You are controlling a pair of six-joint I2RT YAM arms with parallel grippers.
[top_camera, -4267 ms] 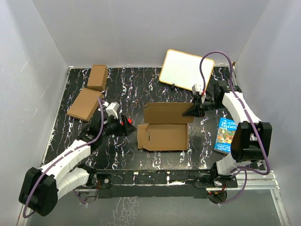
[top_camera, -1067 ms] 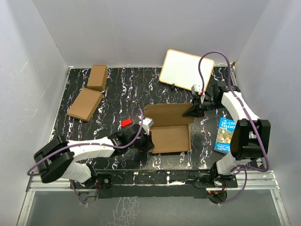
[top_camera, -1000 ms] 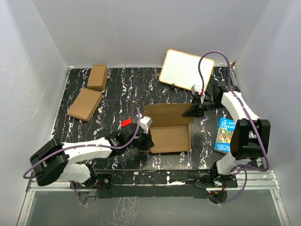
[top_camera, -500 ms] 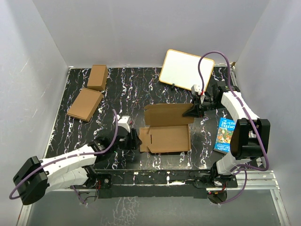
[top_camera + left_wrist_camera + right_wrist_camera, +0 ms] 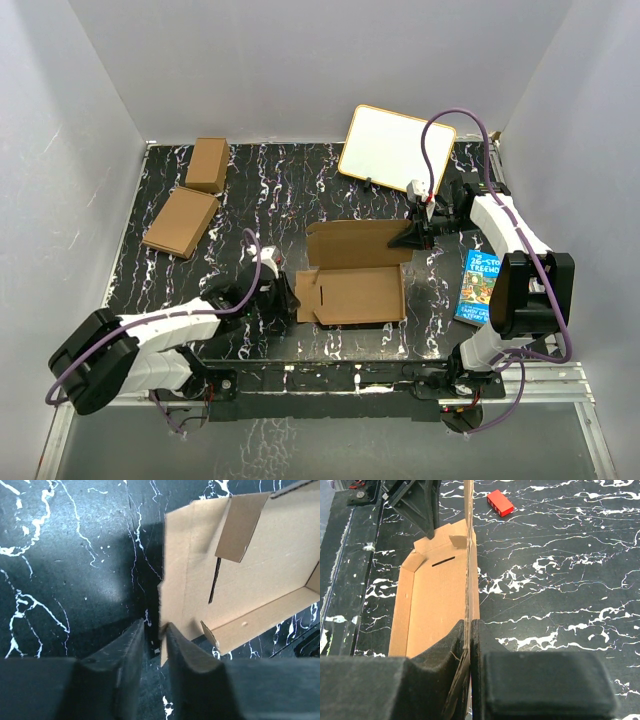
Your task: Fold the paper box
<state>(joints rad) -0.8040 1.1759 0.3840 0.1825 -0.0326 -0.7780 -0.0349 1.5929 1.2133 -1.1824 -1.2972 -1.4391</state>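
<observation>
Top external view: the paper box (image 5: pixel 352 292) is plain brown cardboard, a shallow open tray with a slit near its left end and its lid panel raised along the far side. It lies mid-width on the worktop (image 5: pixel 250 190), towards the near edge, open side up, with its long axis running left to right. The right gripper (image 5: pixel 411 238) pinches the lid's right end. The left gripper (image 5: pixel 152 635) has its jaws slightly apart at the box's left edge. A blue book (image 5: pixel 483 285) by the right edge reads "Treehouse".
</observation>
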